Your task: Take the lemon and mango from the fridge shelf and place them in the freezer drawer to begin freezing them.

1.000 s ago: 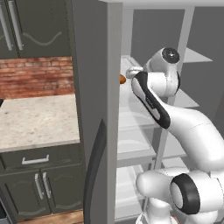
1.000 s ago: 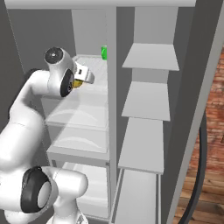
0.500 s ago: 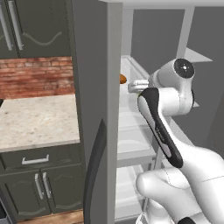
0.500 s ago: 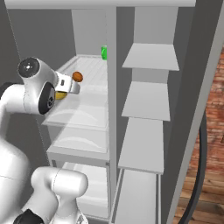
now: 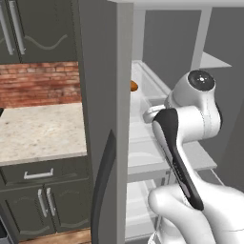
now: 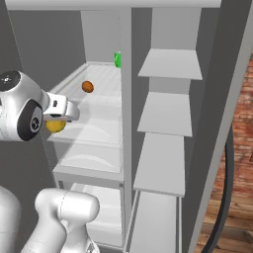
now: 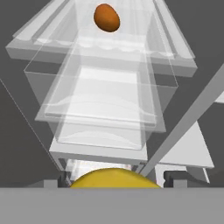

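The yellow lemon (image 6: 55,126) sits between the fingers of my gripper (image 6: 58,121), which is shut on it, left of the fridge's front and just below the level of the white shelf (image 6: 106,74). In the hand view the lemon (image 7: 114,179) bulges up at the bottom between the dark fingertips (image 7: 173,176). The orange-red mango (image 6: 87,86) lies alone on the white rimmed shelf; I also see the mango (image 7: 106,17) ahead and, half behind the fridge wall, the mango (image 5: 134,86). A light grey box (image 6: 106,210) low in the fridge looks like the freezer drawer, partly behind my arm.
Clear glassy bins (image 7: 103,109) stack under the white shelf. Flat grey door shelves (image 6: 165,113) run down the right. A green item (image 6: 117,59) stands at the shelf's back. The grey fridge wall (image 5: 102,95) is on the left, with a counter (image 5: 38,131) beyond it.
My hand has drawn back out of the shelf and dropped lower, carrying the lemon with it. The mango has stayed where it was.
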Available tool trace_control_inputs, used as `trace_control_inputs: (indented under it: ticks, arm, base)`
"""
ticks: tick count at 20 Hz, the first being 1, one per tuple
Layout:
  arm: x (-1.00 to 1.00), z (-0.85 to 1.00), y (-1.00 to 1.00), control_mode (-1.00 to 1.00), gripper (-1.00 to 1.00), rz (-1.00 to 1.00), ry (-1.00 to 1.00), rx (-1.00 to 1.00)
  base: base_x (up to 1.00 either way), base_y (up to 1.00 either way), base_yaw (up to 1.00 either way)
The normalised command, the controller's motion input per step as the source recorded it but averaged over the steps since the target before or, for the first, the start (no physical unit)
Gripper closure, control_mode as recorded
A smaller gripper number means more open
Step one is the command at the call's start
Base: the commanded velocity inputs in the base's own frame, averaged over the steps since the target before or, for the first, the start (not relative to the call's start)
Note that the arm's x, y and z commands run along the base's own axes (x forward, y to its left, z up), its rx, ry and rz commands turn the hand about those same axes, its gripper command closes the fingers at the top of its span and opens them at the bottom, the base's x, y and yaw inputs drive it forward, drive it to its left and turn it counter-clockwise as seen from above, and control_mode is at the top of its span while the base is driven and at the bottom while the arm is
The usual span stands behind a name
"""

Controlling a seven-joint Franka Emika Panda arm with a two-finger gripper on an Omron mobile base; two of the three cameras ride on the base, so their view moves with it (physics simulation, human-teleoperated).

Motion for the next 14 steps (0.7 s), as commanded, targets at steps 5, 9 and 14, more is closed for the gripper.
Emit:
trace_control_inputs:
  ticks: [5,9,14]
  arm:
    - [0.0,0.0,0.0,-1.0,1.0,0.0,0.0,0.0]
    - [0.0,0.0,0.0,-1.0,1.0,0.0,0.0,0.0]
    - [-0.19,-0.04,0.0,1.0,1.0,0.0,0.0,0.0]
  base:
    - [0.0,0.0,0.0]
    - [0.0,0.0,0.0]
    - [-0.11,0.0,-0.01]
